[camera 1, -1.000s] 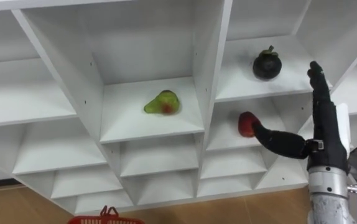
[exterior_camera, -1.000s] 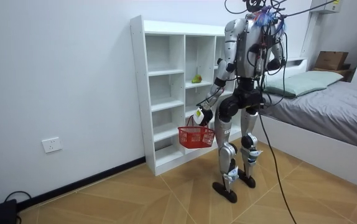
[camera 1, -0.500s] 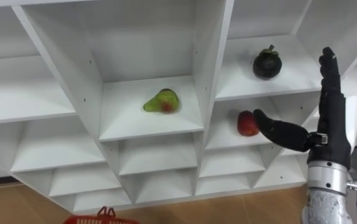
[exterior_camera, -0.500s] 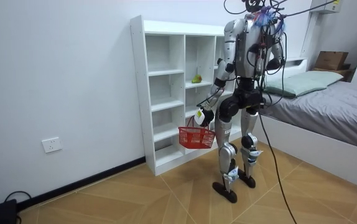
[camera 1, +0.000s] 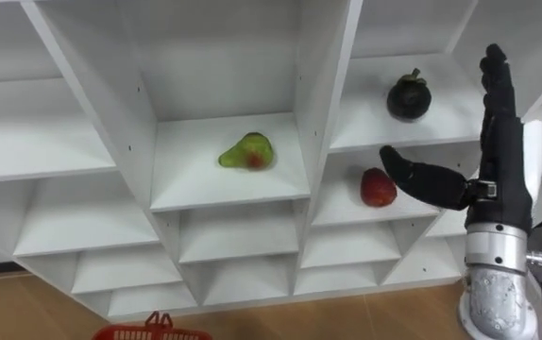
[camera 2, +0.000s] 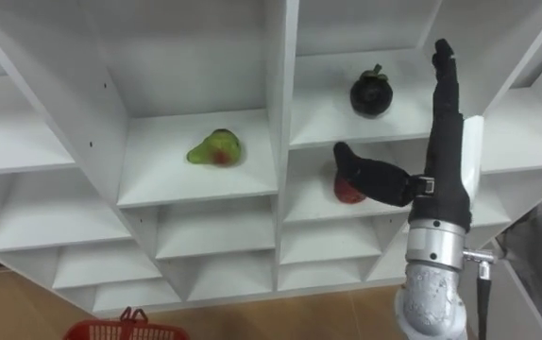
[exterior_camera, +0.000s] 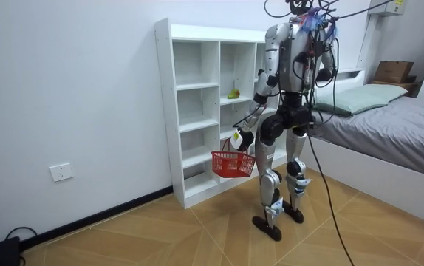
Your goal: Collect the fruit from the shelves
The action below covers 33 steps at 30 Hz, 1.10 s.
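Observation:
In the white closet (camera 1: 320, 104) lie three fruits: a green-red pear (camera 1: 246, 152) in the middle compartment, a dark mangosteen (camera 1: 408, 94) on the shelf to its right, and a red apple (camera 1: 377, 187) one shelf lower. My right hand (camera 1: 502, 170) is raised in front of the right column, open, fingers straight up and thumb reaching left just above the apple without touching it. A red basket (exterior_camera: 232, 162) hangs from my left hand (exterior_camera: 238, 138), which is shut on its handle; the basket's rim (camera 1: 153, 331) peeks in at the bottom of the left eye view.
I stand close to the closet (exterior_camera: 165, 111) on a wooden floor. A bed (exterior_camera: 408, 125) with a cardboard box (exterior_camera: 393, 71) behind it lies at the room view's right. The lower closet compartments hold nothing.
My right hand has risen; its thumb, which was in front of the apple's right side, now sits above it. The basket and fruits stay put.

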{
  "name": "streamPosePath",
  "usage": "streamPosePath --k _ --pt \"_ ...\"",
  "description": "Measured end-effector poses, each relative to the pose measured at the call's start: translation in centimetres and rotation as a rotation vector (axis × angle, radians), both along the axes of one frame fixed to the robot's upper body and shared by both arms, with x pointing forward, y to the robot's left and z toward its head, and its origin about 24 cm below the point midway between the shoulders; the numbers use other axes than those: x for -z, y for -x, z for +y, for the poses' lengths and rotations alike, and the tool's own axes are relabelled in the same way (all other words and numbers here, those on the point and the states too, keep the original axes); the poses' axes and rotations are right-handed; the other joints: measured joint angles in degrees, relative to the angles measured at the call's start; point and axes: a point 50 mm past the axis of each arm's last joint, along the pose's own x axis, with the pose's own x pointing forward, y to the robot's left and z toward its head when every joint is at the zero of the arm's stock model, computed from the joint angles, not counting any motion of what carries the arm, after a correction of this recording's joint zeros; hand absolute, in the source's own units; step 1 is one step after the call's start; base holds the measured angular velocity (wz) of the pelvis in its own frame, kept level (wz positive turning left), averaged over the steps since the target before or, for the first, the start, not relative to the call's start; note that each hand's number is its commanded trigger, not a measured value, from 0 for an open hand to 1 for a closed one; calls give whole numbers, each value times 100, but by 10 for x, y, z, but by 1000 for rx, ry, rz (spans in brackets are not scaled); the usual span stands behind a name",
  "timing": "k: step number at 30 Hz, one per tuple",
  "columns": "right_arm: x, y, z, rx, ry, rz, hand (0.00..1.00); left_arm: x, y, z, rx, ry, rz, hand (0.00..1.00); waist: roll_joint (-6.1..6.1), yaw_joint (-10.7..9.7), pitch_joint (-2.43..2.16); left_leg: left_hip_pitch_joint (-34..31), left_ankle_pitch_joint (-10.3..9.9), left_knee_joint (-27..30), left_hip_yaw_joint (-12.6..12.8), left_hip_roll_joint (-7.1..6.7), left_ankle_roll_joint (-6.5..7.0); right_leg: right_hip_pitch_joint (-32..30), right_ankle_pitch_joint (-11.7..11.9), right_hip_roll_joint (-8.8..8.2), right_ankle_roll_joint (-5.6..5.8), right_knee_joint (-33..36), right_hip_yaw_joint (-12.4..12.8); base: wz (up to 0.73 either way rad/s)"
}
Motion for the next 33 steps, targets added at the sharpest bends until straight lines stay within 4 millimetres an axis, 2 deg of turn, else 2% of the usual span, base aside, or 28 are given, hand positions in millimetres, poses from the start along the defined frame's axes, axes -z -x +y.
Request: streamPosePath --k 7,13,18,26,33 --pt "1 -4 -9 26 26 4 0 -1 0 4 -20 -4 -5 100 -75 114 20 -4 0 0 -16 0 0 5 0 -3 0 -2 -16 1" --pt "-7 -12 -10 20 25 -26 0 -1 1 4 -25 7 0 100 -149 108 -21 -27 1 3 -79 -3 0 22 -1 -17 0 -12 -105 7" --pt "-13 -16 -19 46 23 -46 0 0 3 5 -34 12 14 100 -174 109 -24 -13 1 10 -159 -12 1 79 -2 -29 2 -31 -171 7" --pt "7 -22 -33 65 4 60 0 -2 0 4 -21 27 -1 100 -192 116 -24 -20 1 15 -192 -13 0 107 -1 -31 1 -77 -215 2" --pt "9 -24 -35 54 -23 80 0 -3 -3 4 -15 30 -22 100 -222 134 -7 -27 1 12 -192 -13 0 109 -1 -30 1 -81 -214 0"
